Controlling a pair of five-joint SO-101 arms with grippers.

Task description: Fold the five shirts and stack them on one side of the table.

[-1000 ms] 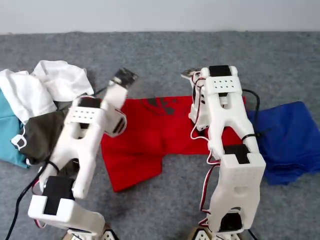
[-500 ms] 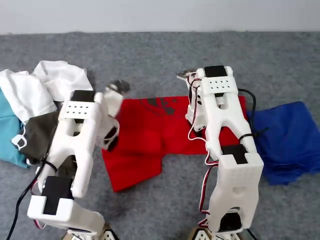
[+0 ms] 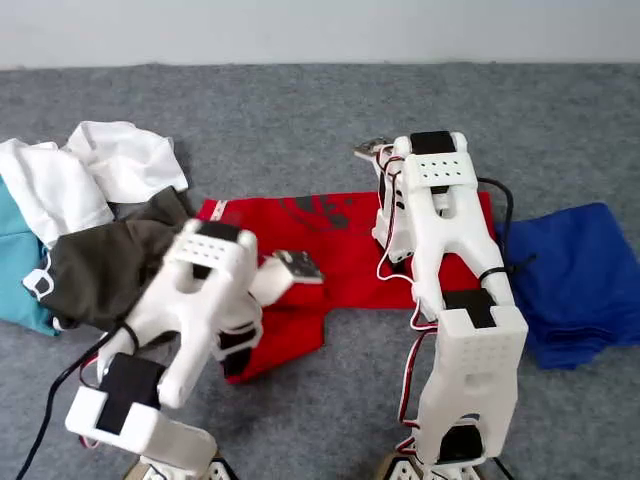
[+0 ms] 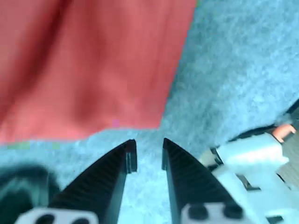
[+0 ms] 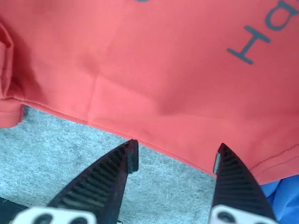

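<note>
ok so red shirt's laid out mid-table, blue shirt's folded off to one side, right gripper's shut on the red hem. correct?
Not shut. The right wrist view shows the right gripper open, jaws spread over the hem of the red shirt, holding nothing. The red shirt mid-table and the folded blue shirt to one side are right.

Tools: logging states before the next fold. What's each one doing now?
Left tool: slightly open, empty.
Right tool: partly open, empty, at the red shirt's hem.

Your grey table (image 3: pixel 300 110) holds 1 red shirt (image 3: pixel 300 250) spread centrally, 1 folded blue shirt (image 3: pixel 580 280) at right, and a white shirt (image 3: pixel 100 170), dark shirt (image 3: pixel 100 270) and teal shirt (image 3: pixel 15 260) heaped at left
</note>
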